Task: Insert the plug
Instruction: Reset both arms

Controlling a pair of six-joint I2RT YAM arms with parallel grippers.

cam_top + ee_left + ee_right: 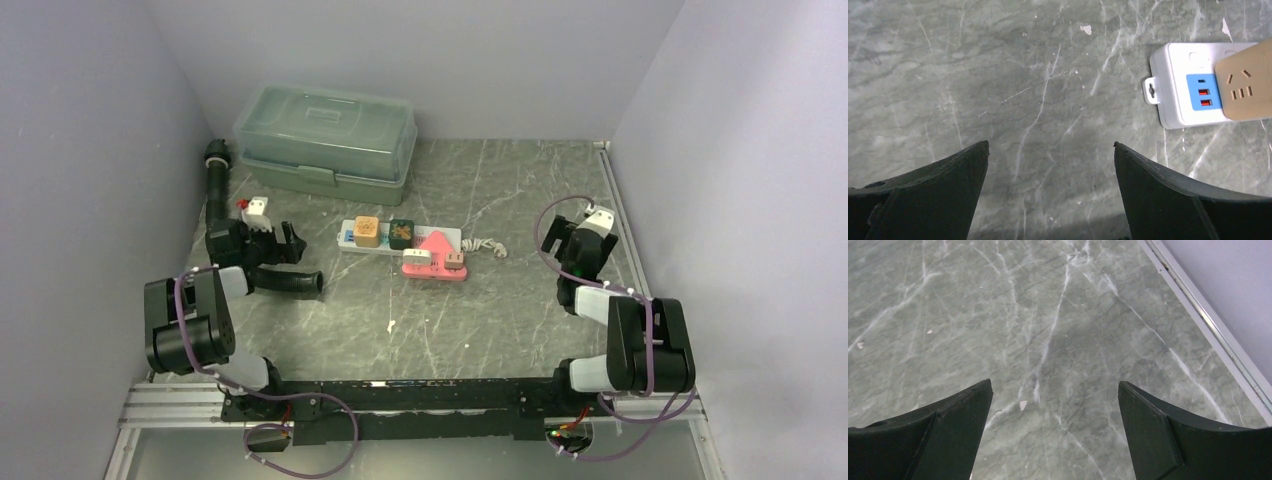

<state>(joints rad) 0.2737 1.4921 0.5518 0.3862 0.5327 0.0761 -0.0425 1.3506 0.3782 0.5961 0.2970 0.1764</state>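
Nearest the lens in the left wrist view, two black fingers [933, 200] are seen rising from the lower corners. The left gripper [1051, 144] is spread wide, with nothing between its jaws but the bare marbled table [998, 75]. At the right edge of that frame, one end of the white power strip [1173, 107] is shown. A blue USB panel [1203, 92] (three slots, two of them red) is set into it, and a tan cube adapter [1248, 80] is seated just beside the panel. The right gripper [1055, 383] is equally spread and empty in its own view. Only table is seen under it, with a metal rail [1208, 322] running along the upper right below the pale wall.

In the top view the power strip is found slightly above the centre of the frame, with the tan cube adapter and a dark green cube [402, 232] seated on it side by side. The pink plug block [435, 256] (the task's piece, as far as can be told) lies unheld at the strip's right end, overlapping its lower edge. Whether it is seated in a socket cannot be told. A short white cord [486, 246] is curled just right of it. The left gripper is placed left of the strip and the right gripper far to the right, both well apart from the block. A translucent green box [325, 135] is set in the upper left.
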